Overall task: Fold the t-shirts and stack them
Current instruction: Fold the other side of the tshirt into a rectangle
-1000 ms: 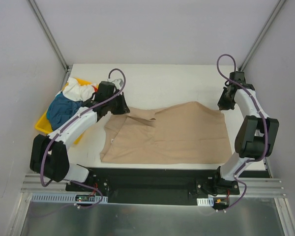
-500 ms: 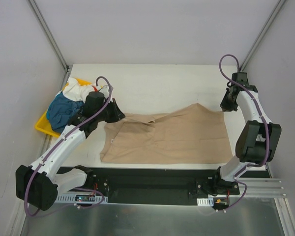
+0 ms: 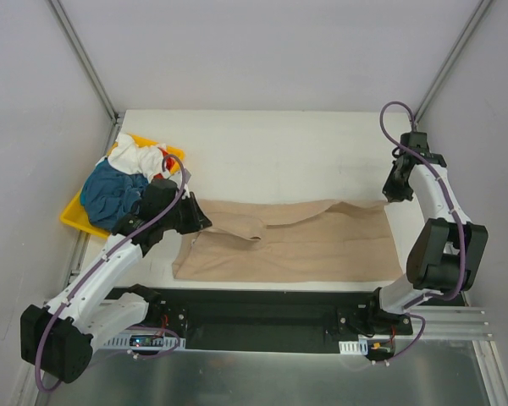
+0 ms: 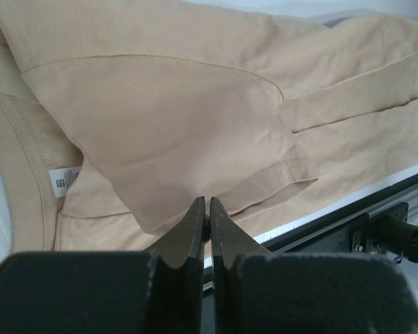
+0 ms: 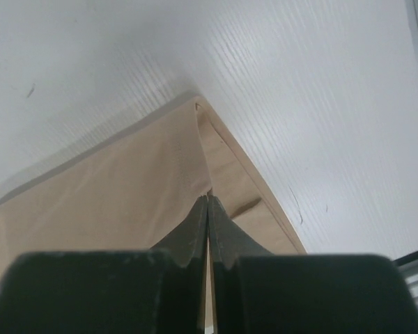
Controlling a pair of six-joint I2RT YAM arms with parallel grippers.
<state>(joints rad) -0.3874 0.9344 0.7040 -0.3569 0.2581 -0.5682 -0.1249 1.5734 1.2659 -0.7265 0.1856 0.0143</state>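
"Tan t-shirt [image 3: 305, 241]: report its position," the inspector says.

"It lies spread on the white desk [image 3: 279, 144], to the right of the yellow tray [image 3: 70, 216]," the technician replies. "Its left end is near the tray and its right end is well apart from it. The far portion is doubled over toward the near edge, so the cloth forms a long band. In the left wrist view, a white label [image 4: 64, 179] sits beside the collar seam."

"Left hand [image 3: 201, 222]: condition?"

"Clamped on the tan t-shirt at the end nearest the tray. The left wrist view shows the fingertips [image 4: 194, 229] pressed together with a fold of the cloth caught at their ends."

"Right hand [image 3: 391, 196]?"

"Likewise clamped on the tan t-shirt, at the far corner most distant from the tray. In the right wrist view the hem runs into the closed tips, and a grey shadow lies on the desk along the cloth edge."

"Contents of the tray?"

"A loose heap. The teal-blue t-shirt [image 3: 110, 193] occupies the near part and the white t-shirt [image 3: 134, 154] the far part. The red-orange t-shirt [image 3: 163, 159] shows only as a small patch at the tray's right side, beside the white one."
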